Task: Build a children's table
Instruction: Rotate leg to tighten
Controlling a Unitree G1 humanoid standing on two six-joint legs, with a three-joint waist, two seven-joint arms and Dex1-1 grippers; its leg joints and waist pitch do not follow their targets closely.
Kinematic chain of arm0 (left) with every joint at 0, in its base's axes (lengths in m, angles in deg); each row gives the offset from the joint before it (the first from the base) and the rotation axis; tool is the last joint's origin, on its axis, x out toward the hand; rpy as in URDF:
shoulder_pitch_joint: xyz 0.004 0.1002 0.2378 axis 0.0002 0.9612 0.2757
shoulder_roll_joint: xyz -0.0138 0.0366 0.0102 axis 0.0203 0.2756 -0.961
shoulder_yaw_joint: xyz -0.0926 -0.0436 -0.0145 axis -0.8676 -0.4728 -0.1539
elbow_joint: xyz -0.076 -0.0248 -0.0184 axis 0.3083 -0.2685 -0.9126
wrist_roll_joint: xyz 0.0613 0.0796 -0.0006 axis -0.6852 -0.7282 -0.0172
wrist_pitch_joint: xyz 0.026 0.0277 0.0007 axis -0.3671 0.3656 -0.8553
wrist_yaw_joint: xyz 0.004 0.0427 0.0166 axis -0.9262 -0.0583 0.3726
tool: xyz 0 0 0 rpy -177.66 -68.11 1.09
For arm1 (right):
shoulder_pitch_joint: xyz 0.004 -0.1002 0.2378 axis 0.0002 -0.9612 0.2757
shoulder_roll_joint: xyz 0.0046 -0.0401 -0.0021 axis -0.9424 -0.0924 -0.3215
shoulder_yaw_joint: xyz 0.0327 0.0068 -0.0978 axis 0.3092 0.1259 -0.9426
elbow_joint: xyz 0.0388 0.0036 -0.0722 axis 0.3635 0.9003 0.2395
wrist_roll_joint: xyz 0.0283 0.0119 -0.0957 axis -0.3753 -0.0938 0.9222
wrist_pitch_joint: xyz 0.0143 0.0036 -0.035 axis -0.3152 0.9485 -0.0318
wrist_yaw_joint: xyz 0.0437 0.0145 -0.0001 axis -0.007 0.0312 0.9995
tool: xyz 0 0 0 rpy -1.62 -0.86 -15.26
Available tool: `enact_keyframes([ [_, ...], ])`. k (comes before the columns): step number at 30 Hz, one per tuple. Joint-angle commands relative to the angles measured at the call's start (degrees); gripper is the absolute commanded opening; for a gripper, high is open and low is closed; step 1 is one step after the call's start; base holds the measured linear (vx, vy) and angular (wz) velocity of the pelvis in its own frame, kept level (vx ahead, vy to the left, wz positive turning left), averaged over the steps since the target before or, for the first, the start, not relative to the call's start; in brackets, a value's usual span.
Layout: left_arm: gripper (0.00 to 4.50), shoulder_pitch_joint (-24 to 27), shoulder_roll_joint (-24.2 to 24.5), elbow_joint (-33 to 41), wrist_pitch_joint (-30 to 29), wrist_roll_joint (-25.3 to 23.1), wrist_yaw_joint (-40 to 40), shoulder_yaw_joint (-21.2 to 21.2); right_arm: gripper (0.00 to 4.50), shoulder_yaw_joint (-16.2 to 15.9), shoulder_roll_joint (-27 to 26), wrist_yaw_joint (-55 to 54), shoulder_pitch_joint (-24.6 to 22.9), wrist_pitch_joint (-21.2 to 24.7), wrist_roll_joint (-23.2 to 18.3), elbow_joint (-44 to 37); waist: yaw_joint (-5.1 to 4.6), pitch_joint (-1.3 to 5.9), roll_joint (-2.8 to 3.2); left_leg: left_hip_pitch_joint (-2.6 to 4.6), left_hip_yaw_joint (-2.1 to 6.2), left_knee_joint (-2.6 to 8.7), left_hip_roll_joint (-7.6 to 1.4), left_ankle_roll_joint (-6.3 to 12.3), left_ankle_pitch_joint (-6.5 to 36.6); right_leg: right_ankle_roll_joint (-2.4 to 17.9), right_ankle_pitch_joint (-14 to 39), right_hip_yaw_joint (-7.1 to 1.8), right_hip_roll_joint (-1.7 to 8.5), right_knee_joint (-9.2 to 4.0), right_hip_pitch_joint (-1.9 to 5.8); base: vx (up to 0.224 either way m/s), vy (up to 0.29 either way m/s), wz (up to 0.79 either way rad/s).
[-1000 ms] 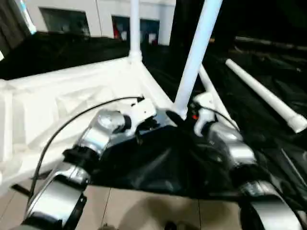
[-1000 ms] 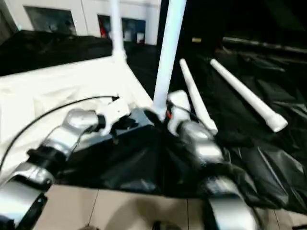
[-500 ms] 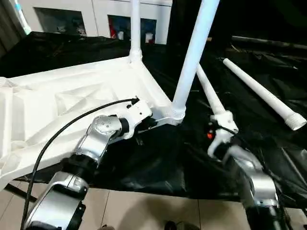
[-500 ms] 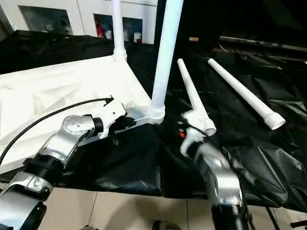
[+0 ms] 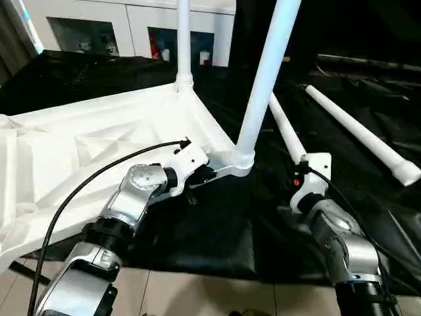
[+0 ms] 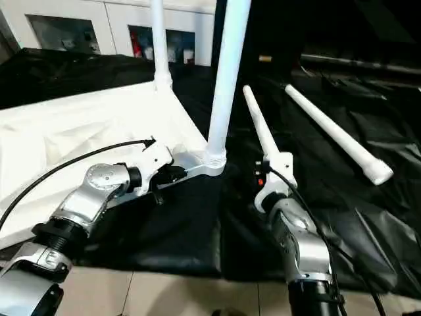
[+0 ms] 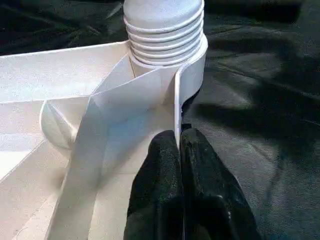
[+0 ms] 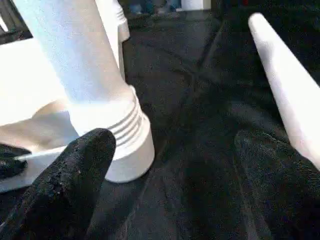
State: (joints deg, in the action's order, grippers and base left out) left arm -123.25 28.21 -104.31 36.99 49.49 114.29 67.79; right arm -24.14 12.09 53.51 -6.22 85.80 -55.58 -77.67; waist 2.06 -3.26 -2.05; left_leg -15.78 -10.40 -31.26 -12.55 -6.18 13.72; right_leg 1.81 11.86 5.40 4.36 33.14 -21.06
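Note:
The white tabletop [image 5: 99,131] lies upside down on the black cloth. One white leg [image 5: 184,39] stands upright in its far corner socket, and a second leg [image 5: 266,72] stands in the near corner, ribbed end [image 7: 165,30] seated. My left gripper [image 7: 179,137] is shut on the thin rim [image 7: 176,95] just beside that near socket. My right gripper [image 8: 175,150] is open and holds nothing; it sits low over the cloth between the near leg [image 8: 75,65] and a loose leg [image 8: 287,85]. Two loose legs [image 5: 286,128] [image 5: 358,131] lie to the right.
The black-draped work table [image 5: 217,243] ends at a near edge, with tiled floor [image 5: 197,293] below. White cabinets [image 5: 131,26] stand behind. A black cable [image 5: 85,184] loops over my left forearm.
My right gripper has drawn back from the base of the near upright leg, toward me and to the right. The left gripper stays pinched on the rim. The camera has shifted.

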Motion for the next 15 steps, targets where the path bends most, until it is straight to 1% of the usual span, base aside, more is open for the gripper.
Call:
enact_keyframes([
  [1, 0.0, 0.0, -0.2, 1.2, 0.2, 1.3, -0.2, -0.7, 4.25, -0.8, 0.9, 0.2, 0.4, 1.2, 0.8, 0.5, 0.28, 4.41, 0.04, -0.96, -1.11, 2.72, 1.29, 8.26, 7.8, 19.5, 6.6, -3.3, 2.05, -2.37, 6.13, 0.078, 0.016, 0.02],
  [2, 0.0, 0.0, -0.2, 1.1, 0.2, 1.3, -0.1, -0.7, 4.25, -1.4, 1.3, 0.8, 0.5, 1.7, 0.9, 0.5, 0.39, 4.6, 0.03, -1.11, -1.12, 2.41, 1.65, 8.97, 6.3, 20.2, 4.2, -3.45, 1.95, -2.14, 6.7, 0.075, 0.021, 0.12],
  [3, 0.0, 0.0, -0.2, 1.1, 0.2, 1.3, -0.1, -0.7, 4.25, -2.0, 1.6, 1.0, 0.5, 1.6, 1.4, 0.3, 1.26, 4.67, -1.45, -7.31, 0.63, 0.17, 3.62, 14.68, 2.9, 16.9, 2.5, -1.97, 3.26, -2.84, 10.38, 0.075, 0.021, 0.12],
  [4, 0.0, 0.0, -0.1, 1.2, 0.2, 1.3, -0.1, -0.7, 4.25, -2.7, 2.0, 1.1, 0.4, 1.3, 2.1, 0.1, 0.89, 5.59, 0.06, -7.59, 1.72, -1.14, 3.58, 20.78, -2.7, 14.3, 1.4, -0.59, 5.29, -3.07, 10.22, 0.057, 0.041, 0.36],
  [5, 0.0, 0.0, -0.1, 1.1, 0.1, 1.3, -0.1, -0.7, 4.25, -3.1, 2.1, 0.9, 0.3, 0.9, 2.7, 0.0, 0.43, 5.11, 1.07, -7.76, 2.9, -1.65, 3.54, 24.27, -8.5, 11.7, 4.0, 1.78, 4.4, -3.26, 9.59, 0.062, 0.052, 0.6],
  [6, 0.0, 0.0, 0.0, 1.2, 0.0, 1.2, 0.0, -0.7, 4.25, -2.0, 1.1, -0.6, 0.4, 0.3, 2.2, 0.1, -1.52, 5.06, 1.92, -3.59, 4.25, -1.25, 2.15, 25.49, -12.8, 11.1, 6.0, 2.93, 2.3, -1.95, 6.77, 0.062, 0.052, 0.6],
  [7, 0.0, 0.0, 0.0, 1.2, 0.0, 1.2, 0.0, -0.7, 4.25, -2.0, 1.1, -0.6, 0.4, 0.3, 2.2, 0.1, -2.15, 4.87, 2.01, -1.23, 6.11, -0.78, 1.03, 27.49, -15.3, 10.8, 6.2, 3.57, 1.12, -0.58, 5.11, 0.135, -0.02, 0.51],
  [8, 0.0, 0.1, 0.0, 1.3, 0.0, 1.2, 0.1, -0.6, 4.25, -1.4, 0.6, -1.2, 0.5, 0.2, 1.8, 0.3, -3.66, 4.77, 2.24, 3.11, 9.19, -0.4, -0.47, 31.92, -16.6, 9.5, 7.5, 3.51, 0.38, 1.28, 1.85, 0.153, -0.062, 0.26],
  [9, 0.0, 0.2, 0.1, 1.4, -0.1, 1.2, 0.2, -0.6, 4.25, -0.7, 0.4, -2.1, 0.7, 0.4, 1.3, 0.8, -4.82, 4.78, 2.49, 7.02, 10.07, -0.18, -3.16, 31.34, -16.6, 8.5, 9.3, 2.34, 0.8, 2.94, -1.56, 0.153, -0.062, 0.26],
  [10, 0.0, 0.2, 0.1, 1.5, -0.1, 1.3, 0.2, -0.6, 4.25, -0.6, 0.5, -2.2, 0.9, 0.3, 1.2, 1.0, -5.24, 4.6, 1.75, 8.1, 11.56, 0.52, -5.19, 31.96, -16.7, 6.5, 9.4, 1.29, 1.69, 4.72, -3.16, 0.106, -0.061, 0.09],
  [11, 0.0, 0.3, 0.2, 1.6, -0.2, 1.3, 0.3, -0.5, 4.25, -0.6, 0.6, -2.3, 1.0, 0.2, 1.2, 1.3, -4.83, 3.56, -0.12, 6.78, 9.65, 0.87, -3.61, 29.74, -11.5, 4.2, 3.2, -2.19, 3.89, 4.09, -3.54, 0.087, -0.103, -0.06],
  [12, 0.0, 0.3, 0.2, 1.6, -0.2, 1.2, 0.3, -0.5, 4.25, -0.7, 0.8, -2.2, 1.0, 0.2, 1.2, 1.3, -3.95, 3.56, -1.29, 3.25, 6.91, -0.7, 0.03, 25.88, -8.0, 5.6, -0.1, -3.8, 5.01, 1.38, 0.09, 0.087, -0.103, -0.06],
  [13, 0.0, 0.3, 0.2, 1.6, -0.2, 1.2, 0.4, -0.5, 4.25, -0.8, 0.9, -2.1, 0.9, 0.1, 1.1, 1.2, -0.48, 3.62, -2.81, -4.17, 2.67, -6.83, 7.34, 20.04, 1.9, 10.7, 4.1, -10.55, 6.61, -3.03, 9.3, 0.088, -0.08, 0.06],
  [14, 0.0, 0.3, 0.3, 1.6, -0.2, 1.1, 0.6, -0.4, 4.25, -1.2, 1.1, -1.6, 0.6, 0.1, 1.3, 0.9, 1.14, 4.93, -2.31, -7.5, 3.98, -10.88, 5.76, 12.93, 2.4, 15.2, 3.5, -12.63, 8.72, -2.91, 12.42, 0.111, -0.04, 0.17],
  [15, 0.0, 0.3, 0.3, 1.6, -0.2, 1.1, 0.6, -0.4, 4.25, -1.2, 1.1, -1.6, 0.6, 0.1, 1.3, 0.9, 1.4, 4.59, -2.52, -8.92, 4.28, -11.32, 5.36, 10.43, 0.6, 16.1, -1.3, -12.12, 8.28, -2.59, 12.62, 0.111, -0.04, 0.17],
])
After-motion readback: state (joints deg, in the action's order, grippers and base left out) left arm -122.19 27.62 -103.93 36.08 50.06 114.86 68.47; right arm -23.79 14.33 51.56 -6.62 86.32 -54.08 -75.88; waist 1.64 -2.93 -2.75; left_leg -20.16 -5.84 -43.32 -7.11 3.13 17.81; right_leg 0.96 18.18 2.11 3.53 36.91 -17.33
